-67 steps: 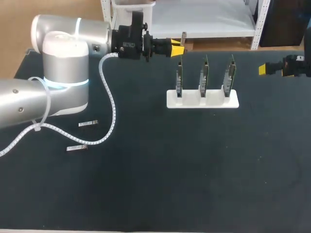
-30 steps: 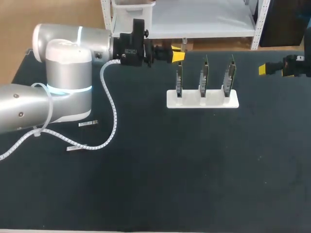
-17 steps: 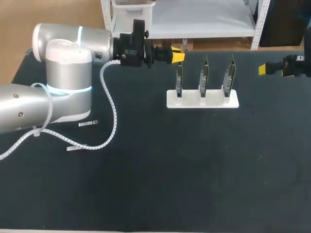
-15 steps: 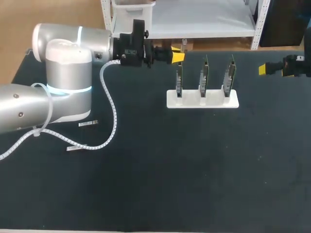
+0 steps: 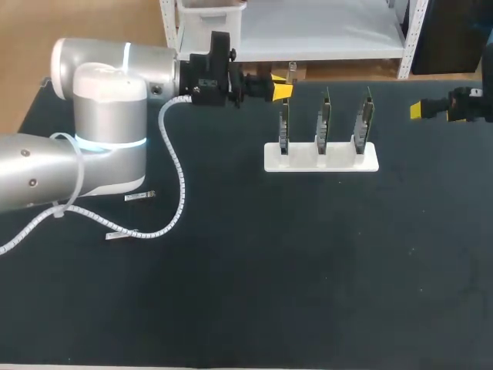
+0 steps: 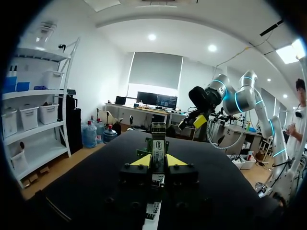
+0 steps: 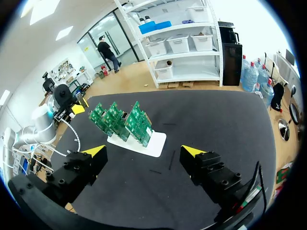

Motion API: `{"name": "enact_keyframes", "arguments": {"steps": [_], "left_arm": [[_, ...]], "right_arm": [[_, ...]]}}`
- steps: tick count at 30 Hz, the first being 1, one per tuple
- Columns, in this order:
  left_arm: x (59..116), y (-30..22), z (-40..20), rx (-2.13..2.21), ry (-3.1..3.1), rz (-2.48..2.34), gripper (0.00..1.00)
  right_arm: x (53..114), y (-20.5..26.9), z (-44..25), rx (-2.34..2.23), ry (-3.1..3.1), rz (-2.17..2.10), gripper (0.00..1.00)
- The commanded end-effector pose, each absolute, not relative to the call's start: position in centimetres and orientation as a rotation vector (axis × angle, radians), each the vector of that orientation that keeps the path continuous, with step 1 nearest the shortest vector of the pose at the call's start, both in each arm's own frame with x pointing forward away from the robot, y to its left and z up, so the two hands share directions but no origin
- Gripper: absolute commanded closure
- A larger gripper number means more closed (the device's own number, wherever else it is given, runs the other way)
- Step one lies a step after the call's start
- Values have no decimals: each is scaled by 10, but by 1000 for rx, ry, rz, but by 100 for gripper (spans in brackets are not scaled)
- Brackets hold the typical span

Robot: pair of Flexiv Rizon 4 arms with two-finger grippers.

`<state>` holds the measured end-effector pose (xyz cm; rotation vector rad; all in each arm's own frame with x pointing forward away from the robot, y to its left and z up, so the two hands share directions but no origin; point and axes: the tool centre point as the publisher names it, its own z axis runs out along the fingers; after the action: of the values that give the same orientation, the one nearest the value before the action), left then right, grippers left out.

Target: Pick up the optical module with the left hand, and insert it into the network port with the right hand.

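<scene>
My left gripper (image 5: 283, 89) hangs over the table's far edge, left of the board stand, shut on a small metal optical module (image 5: 291, 72) that sticks up from its fingers. In the left wrist view the module (image 6: 158, 143) stands upright between the yellow tips of that gripper (image 6: 158, 161). Three green network boards (image 5: 324, 119) stand upright in a white holder (image 5: 339, 160). My right gripper (image 5: 417, 110) is at the far right edge, apart from the boards. In its own view the right gripper (image 7: 145, 152) is wide open and holds nothing, with the boards (image 7: 125, 120) ahead of it.
Two more modules lie flat on the black mat at the left, one (image 5: 139, 196) behind the other (image 5: 122, 234), close to my left arm's white cable (image 5: 179, 173). The left arm's bulky elbow (image 5: 108, 116) fills the back left corner.
Over the last second my left gripper has not moved. Since the earliest frame my left arm has turned at the elbow, and its gripper has shifted slightly nearer with the module.
</scene>
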<state>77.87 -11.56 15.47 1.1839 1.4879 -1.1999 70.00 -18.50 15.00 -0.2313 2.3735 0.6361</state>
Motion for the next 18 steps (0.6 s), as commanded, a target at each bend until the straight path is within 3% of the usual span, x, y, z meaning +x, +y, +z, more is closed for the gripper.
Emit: {"name": "enact_keyframes", "arguments": {"steps": [1,18], "left_arm": [[777,-116,155,1178,1489,-1195,100],[777,-116,155,1178,1489,-1195,100]], "right_arm": [[705,-186,154,-308,2351,650,0],[770,-141,196,-1071,2101,834,0]]}}
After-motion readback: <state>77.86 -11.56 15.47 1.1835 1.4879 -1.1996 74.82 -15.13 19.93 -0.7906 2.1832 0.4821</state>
